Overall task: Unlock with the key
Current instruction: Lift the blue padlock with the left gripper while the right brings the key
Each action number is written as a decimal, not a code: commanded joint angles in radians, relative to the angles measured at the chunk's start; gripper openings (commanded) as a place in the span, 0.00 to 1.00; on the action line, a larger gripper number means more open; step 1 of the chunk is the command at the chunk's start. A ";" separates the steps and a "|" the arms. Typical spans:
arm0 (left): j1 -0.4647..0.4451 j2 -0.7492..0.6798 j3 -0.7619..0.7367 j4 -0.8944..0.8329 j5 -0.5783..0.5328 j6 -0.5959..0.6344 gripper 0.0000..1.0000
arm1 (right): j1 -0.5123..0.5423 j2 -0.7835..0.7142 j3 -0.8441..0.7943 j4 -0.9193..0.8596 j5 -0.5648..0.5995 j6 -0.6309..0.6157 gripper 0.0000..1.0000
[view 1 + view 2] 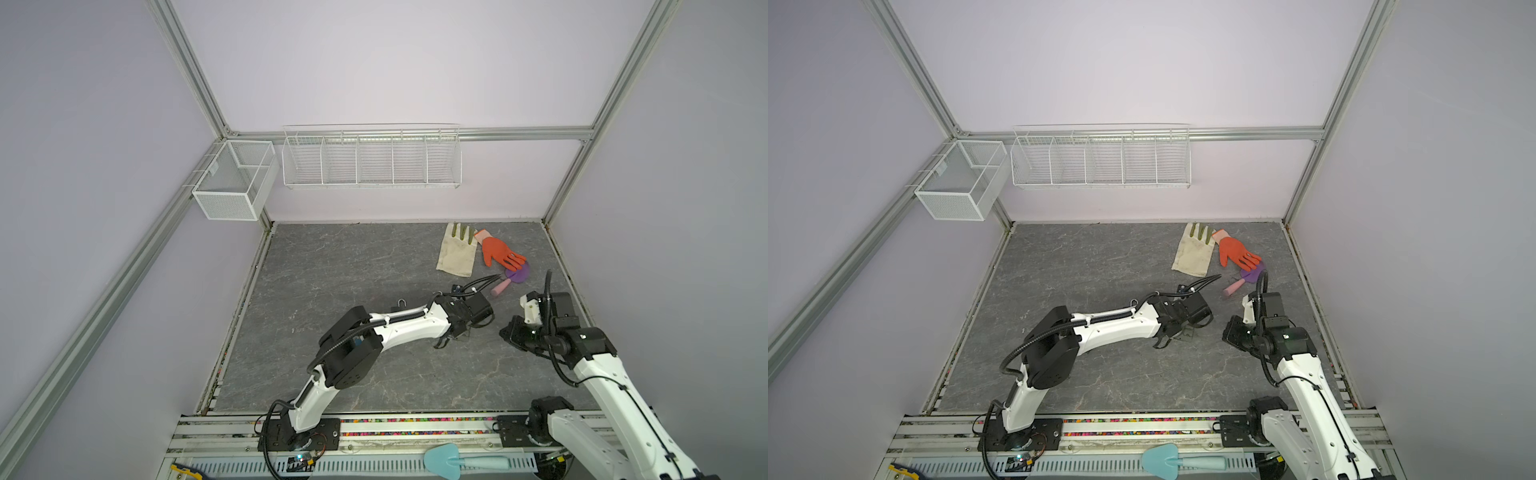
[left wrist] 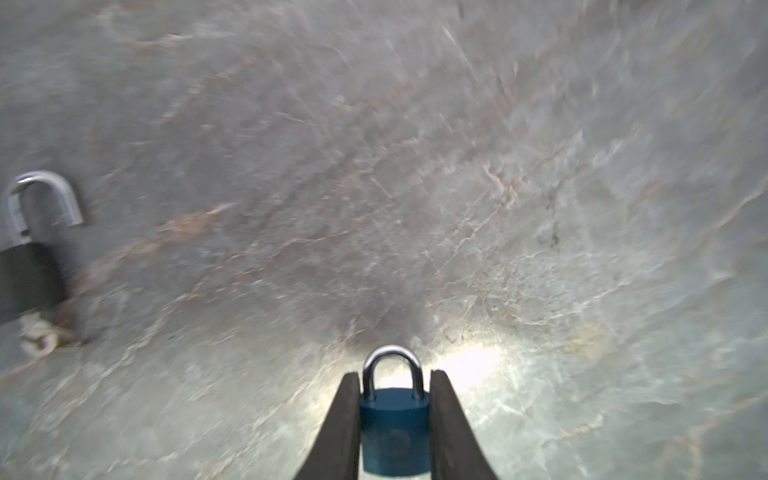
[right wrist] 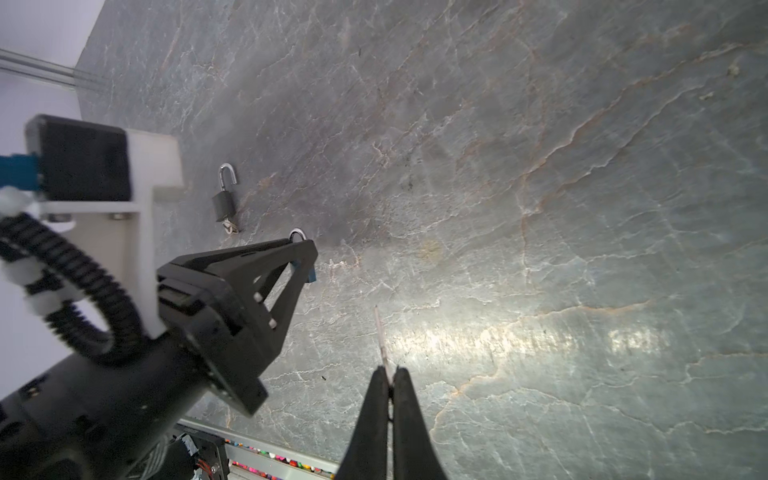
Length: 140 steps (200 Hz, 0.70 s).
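The left gripper (image 2: 395,374) was closed narrowly on the blue padlock (image 2: 395,432). Its flat dark fingers (image 2: 340,424) pressed the two sides of the smooth, matt, rectangular body. The polished steel shackle (image 2: 392,353), a closed U, stood just past the fingertips. The right gripper (image 3: 390,371) was pinched almost flat on the key (image 3: 381,336), a thin pale metal blade seen edge-on. The key jutted beyond the tips, its end near the left jaws but apart from them and from the lock. Under both jaws lay the table (image 3: 582,208), a grey stone-look slab with pale and rusty veins.

Off to one side of the left jaws, well apart, a dark padlock (image 2: 29,274) lay flat with one leg of its shackle free. Something pale and blurred touched its base. Both wrist views showed both locks together, the dark one beyond the left fingers. In a top view the left arm covered all of the dark lock except its shackle loop.

Far beyond both jaws, the top views showed a cream glove (image 1: 457,253) of coarse cloth, an orange glove (image 1: 498,249) and a purple scoop (image 1: 517,272) with a pink handle. A wire rack (image 1: 370,160) with five compartments and a mesh basket (image 1: 232,183) split in two hung on the frame, with the lilac wall showing through them.
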 commanded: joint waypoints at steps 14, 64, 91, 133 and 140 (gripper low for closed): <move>0.062 -0.200 -0.170 0.188 0.064 -0.138 0.15 | 0.110 -0.008 0.051 0.080 0.009 -0.056 0.07; 0.127 -0.452 -0.397 0.369 0.112 -0.352 0.14 | 0.321 0.009 0.079 0.203 0.105 -0.059 0.07; 0.154 -0.582 -0.591 0.600 0.136 -0.486 0.12 | 0.438 0.047 0.106 0.223 0.202 -0.072 0.07; 0.176 -0.686 -0.746 0.732 0.140 -0.709 0.10 | 0.612 0.071 0.119 0.319 0.365 -0.031 0.07; 0.176 -0.696 -0.760 0.750 0.142 -0.733 0.10 | 0.637 0.081 0.121 0.337 0.387 -0.025 0.07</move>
